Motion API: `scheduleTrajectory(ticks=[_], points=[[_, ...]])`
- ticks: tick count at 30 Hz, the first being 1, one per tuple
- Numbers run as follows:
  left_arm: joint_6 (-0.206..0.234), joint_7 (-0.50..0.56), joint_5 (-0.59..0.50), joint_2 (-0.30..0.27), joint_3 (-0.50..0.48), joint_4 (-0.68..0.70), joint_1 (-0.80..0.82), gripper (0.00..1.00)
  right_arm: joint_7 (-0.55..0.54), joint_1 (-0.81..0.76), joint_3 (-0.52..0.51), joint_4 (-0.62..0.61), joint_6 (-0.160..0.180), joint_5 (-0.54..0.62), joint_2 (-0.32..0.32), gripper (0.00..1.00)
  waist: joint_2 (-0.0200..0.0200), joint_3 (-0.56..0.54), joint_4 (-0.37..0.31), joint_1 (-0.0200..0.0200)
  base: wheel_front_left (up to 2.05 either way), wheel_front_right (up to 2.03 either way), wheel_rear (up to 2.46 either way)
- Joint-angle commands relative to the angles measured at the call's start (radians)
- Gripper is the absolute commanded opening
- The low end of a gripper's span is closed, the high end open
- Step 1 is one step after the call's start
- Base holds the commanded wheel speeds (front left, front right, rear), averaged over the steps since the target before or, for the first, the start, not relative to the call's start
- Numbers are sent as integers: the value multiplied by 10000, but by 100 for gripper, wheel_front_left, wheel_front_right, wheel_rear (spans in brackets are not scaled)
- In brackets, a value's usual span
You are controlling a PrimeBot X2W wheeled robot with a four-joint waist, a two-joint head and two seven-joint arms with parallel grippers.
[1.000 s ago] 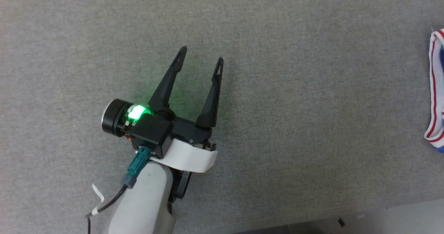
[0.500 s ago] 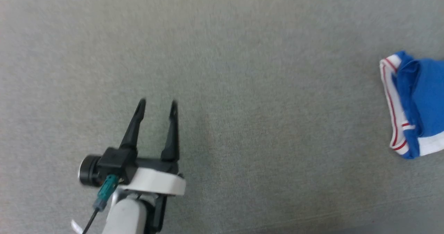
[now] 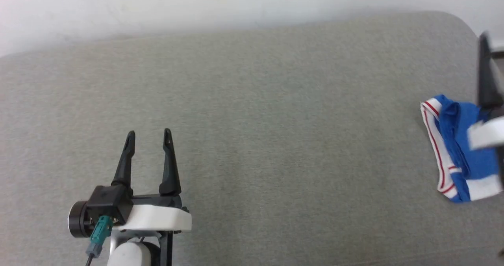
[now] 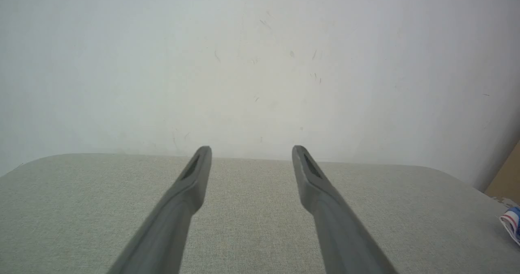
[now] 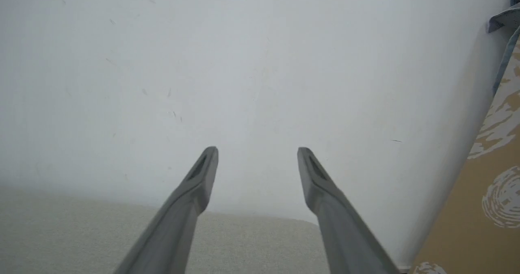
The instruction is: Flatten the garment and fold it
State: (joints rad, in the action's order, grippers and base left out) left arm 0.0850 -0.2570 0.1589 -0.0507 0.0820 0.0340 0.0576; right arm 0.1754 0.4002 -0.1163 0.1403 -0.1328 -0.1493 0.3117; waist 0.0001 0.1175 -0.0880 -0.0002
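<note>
Hovering over a grey fabric surface (image 3: 275, 120), the left gripper (image 3: 149, 132) spreads empty fingers.
Right gripper (image 5: 256, 150), equally spread and empty, near the bunched blue jersey (image 3: 458, 140).

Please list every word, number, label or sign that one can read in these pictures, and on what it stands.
None can be read.
The garment lies bunched, showing blue cloth and red-striped white trim, no print.
The tan panel carries white swirls, not letters.
</note>
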Motion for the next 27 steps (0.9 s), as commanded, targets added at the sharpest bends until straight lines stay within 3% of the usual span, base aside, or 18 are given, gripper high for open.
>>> scheduleTrajectory(ticks=[1,9,18,27], points=[[111,-47,33,5,-15,46,-170,100,-34,-286,-44,-149,21,23,-232,100,-1,-249,300,2,0,0,0],[186,-47,-64,5,65,-263,-639,100,54,-2350,-198,-885,21,-132,-1913,100,-1,-515,560,2,0,0,0],[-11,-47,-242,5,-57,-745,-1020,100,465,-3618,561,-621,21,183,-2371,100,-1,-697,658,2,0,0,0],[204,-47,-325,5,-80,-788,-1095,100,709,-3870,646,-540,21,261,-2555,100,-1,-772,765,2,0,0,0]])
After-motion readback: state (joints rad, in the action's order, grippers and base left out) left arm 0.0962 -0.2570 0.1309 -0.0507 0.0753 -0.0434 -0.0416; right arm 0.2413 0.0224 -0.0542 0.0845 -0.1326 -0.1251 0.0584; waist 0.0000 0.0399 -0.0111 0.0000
